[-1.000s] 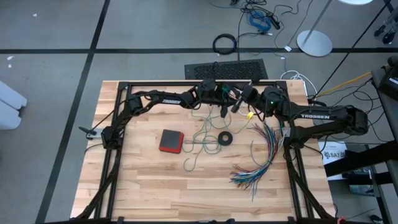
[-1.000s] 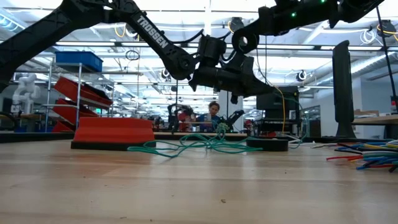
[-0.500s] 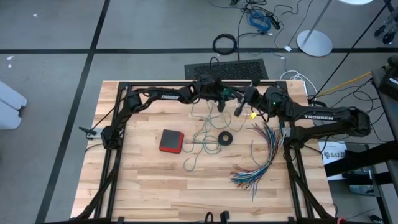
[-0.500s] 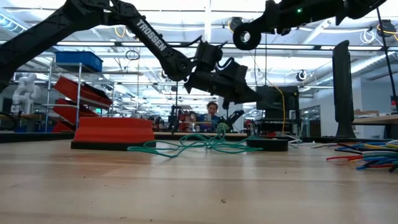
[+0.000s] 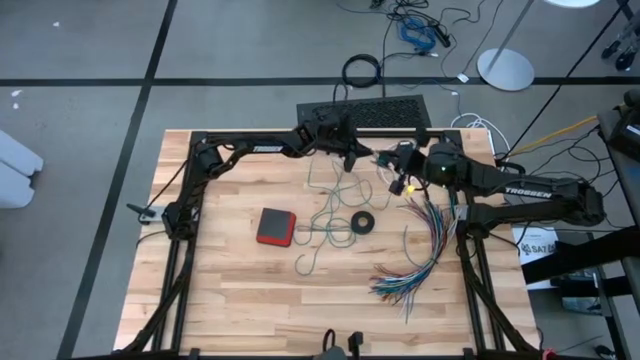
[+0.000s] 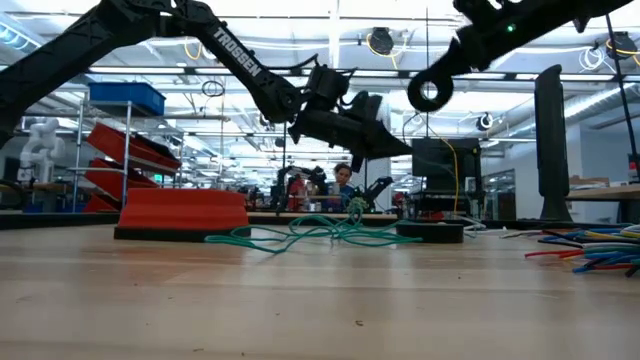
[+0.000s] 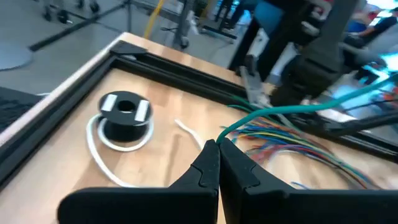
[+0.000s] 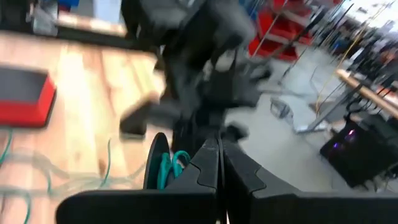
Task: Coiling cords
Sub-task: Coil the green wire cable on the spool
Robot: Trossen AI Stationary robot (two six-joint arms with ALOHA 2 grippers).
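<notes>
High view: the left gripper and the right gripper hang close together over the far middle of the wooden surface, while most of the teal-green cord lies loose nearer the middle, between the red block and the black ring. In the left wrist view the left fingers are pinched shut on one thin, limp end of that cord, which curves up and away to the right edge of the view; the right fingers are closed too, with teal loops just past their tips, though whether they grip any I cannot tell. The white cord, smooth and stiff-looking, curls around its round black-and-white piece near the frame corner, apart from both.
</notes>
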